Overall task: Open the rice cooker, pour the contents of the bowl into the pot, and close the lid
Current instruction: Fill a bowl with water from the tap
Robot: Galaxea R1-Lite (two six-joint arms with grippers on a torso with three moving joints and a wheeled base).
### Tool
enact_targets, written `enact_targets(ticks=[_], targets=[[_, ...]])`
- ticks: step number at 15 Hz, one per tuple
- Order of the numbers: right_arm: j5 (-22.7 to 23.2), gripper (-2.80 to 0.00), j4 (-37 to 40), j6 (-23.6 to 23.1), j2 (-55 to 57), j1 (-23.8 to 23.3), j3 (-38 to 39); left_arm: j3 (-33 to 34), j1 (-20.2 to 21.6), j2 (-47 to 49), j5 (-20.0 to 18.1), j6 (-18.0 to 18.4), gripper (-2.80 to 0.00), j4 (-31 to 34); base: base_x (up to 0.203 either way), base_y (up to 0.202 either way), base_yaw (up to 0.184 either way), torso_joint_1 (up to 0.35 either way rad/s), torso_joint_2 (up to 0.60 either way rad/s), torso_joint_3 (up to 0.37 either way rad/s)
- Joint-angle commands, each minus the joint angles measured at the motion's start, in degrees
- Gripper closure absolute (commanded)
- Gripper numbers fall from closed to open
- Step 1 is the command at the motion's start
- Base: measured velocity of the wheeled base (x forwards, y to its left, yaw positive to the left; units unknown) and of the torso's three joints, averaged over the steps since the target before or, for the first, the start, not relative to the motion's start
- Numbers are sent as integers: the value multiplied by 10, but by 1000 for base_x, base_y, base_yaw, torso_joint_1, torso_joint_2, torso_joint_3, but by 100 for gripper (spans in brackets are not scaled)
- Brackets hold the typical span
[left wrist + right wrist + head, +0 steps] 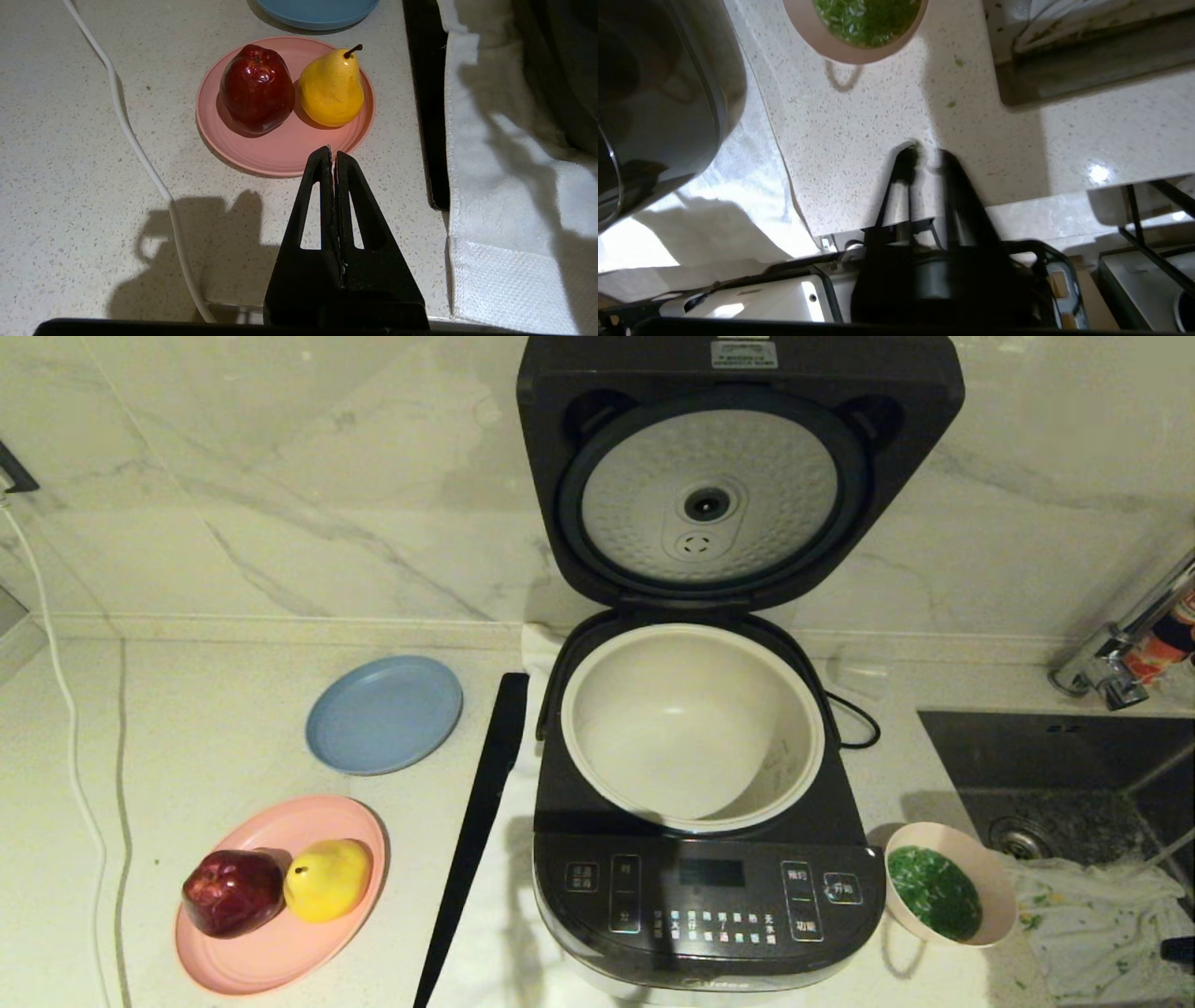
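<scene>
The rice cooker stands in the middle of the counter, and its lid is raised upright with the dimpled silver disc facing me. The cream-white pot inside looks empty. The pale pink bowl sits on the counter just right of the cooker's front and holds the green and white grains. My right gripper hovers over the counter's front edge, short of the bowl, its fingers slightly apart and holding nothing. My left gripper is shut and empty, near the pink plate.
The pink plate carries a red apple and a yellow pear. Behind it lies a blue plate. A long black strip lies left of the cooker. A sink with a cloth is at the right, and a white cable at the left.
</scene>
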Motion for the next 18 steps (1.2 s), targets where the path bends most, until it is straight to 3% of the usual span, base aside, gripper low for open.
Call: enact_targets(ticks=[1,8,13,18], targets=[[-1,-280,-48,0,16,5,32,0,0,-1,0,0,0,0,0,0,0,0,0,0],[-5,-280,-131,35,80,22,93,0,0,-1,0,1,0,0,0,0,0,0,0,0],[-38,-280,-256,59,153,22,161,0,0,-1,0,0,0,0,0,0,0,0,0,0],[-43,-280,-359,62,234,8,193,0,0,-1,0,0,0,0,0,0,0,0,0,0]])
